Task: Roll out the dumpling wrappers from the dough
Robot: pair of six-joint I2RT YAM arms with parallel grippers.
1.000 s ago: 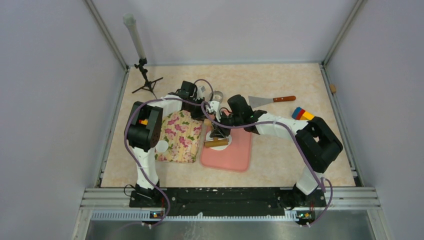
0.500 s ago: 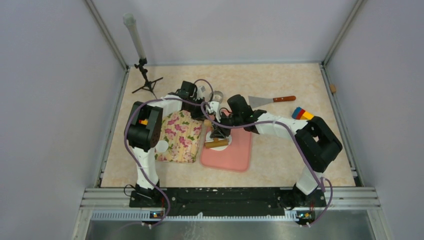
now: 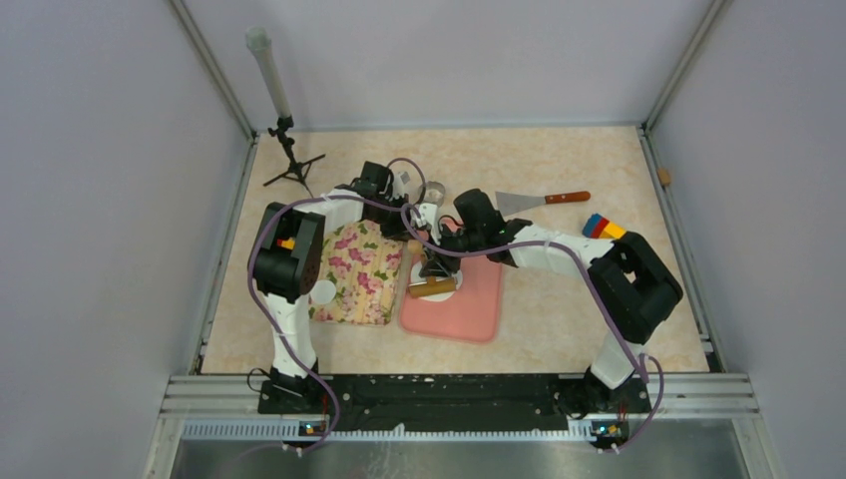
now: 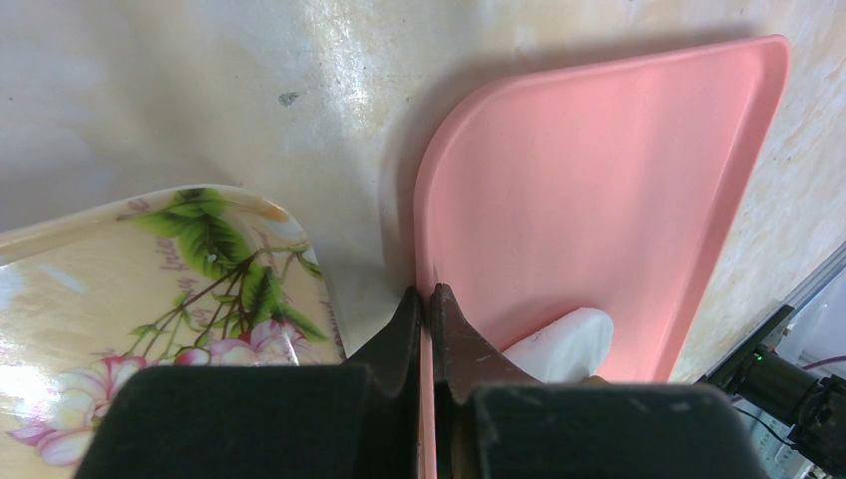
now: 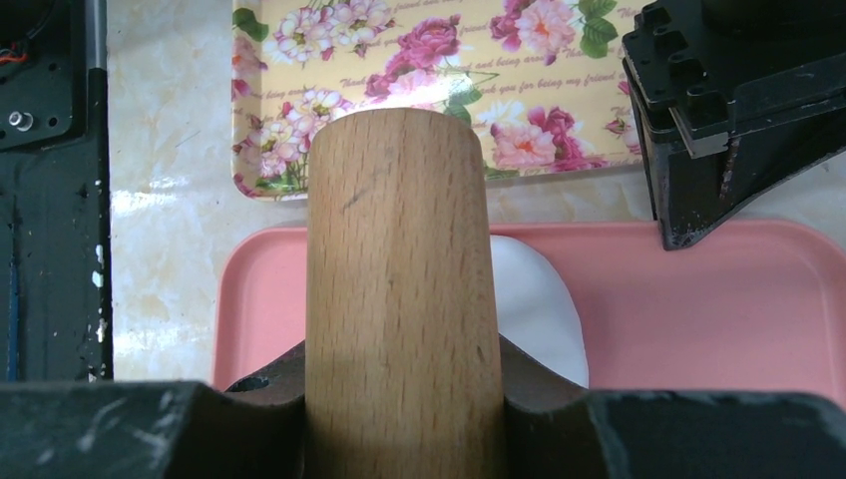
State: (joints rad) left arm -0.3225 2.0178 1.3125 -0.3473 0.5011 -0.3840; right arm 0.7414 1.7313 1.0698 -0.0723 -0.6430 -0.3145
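Early-to-mid stage, I'd judge. The dough (image 5: 539,309) is one soft white piece on the pink board (image 5: 698,299), right under the right hand (image 3: 435,269), w/ only one edge showing past the rolling pin (image 5: 399,259); nothing looks cut from it yet. The right hand is clamped round the pin's handle, w/ the pin lying across the dough. The left hand (image 4: 424,311) has its jaws pinched tight on the board's rim, prob. to stop it sliding, and the dough is just past its fingertips. A small white disc (image 3: 322,292) sits on the floral tray (image 5: 399,60), well off to the left hand's outer side and half behind the arm; poss. a finished wrapper, can't be sure. Left to do: more rolling, then cutting discs and moving them over. Around: ring cutter (image 3: 435,190) just beyond both hands; scraper (image 3: 539,202) and coloured blocks (image 3: 604,228) further off past the right hand; tripod stand (image 3: 289,160) in the bench (image 3: 559,160) back corner. In the way: the left hand is v. near the pin's end, so a long stroke could knock it.
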